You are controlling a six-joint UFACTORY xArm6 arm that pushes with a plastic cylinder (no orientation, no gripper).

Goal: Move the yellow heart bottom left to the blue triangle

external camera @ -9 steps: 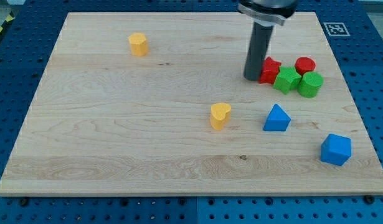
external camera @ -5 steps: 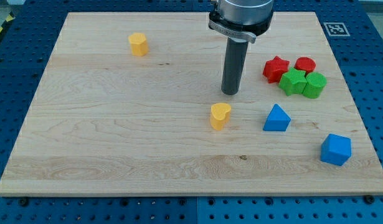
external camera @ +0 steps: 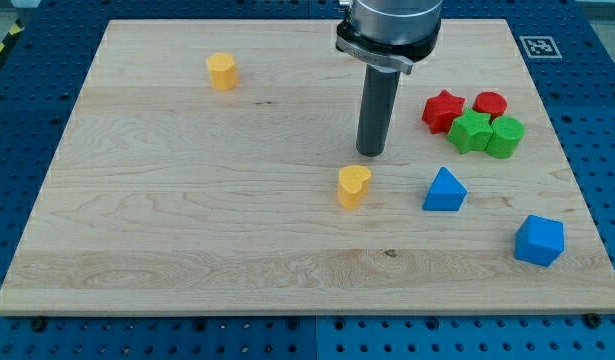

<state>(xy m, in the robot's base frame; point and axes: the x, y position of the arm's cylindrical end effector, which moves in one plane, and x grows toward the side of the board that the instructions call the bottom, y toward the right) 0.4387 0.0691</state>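
**Rod standing just above the yellow heart**

My tip (external camera: pixel 371 153) is resting on the counter (external camera: pixel 187 200) a little toward the view's top of the yellow heart (external camera: pixel 353 186), slightly to its right, with a narrow strip of bare wood showing between them. The end effector is a plain dark rod with nothing to open or close, and it is holding nothing. It is standing upright, with its wider grey collar sitting near the view's top edge.

The yellow heart is lying near the middle of the counter, a touch right of centre. The blue triangle (external camera: pixel 444 189) is sitting to the heart's right at about the same height in the view, apart from it and not touching it. So the heart is lying left of the triangle, level with it rather than toward the bottom left.

Further to the right of my tip, a cluster of four blocks is crowding together near the counter's right edge: a red star (external camera: pixel 443 109) and a red cylinder (external camera: pixel 490 104) toward the top, a green star (external camera: pixel 472 131) and a green cylinder (external camera: pixel 505 136) just below them, each touching or nearly touching its neighbours.

A blue cube (external camera: pixel 539 240) is sitting toward the view's bottom right, well apart from the triangle. A second yellow block (external camera: pixel 222 71), its shape hard to make out, is standing alone toward the view's top left, far from everything else.
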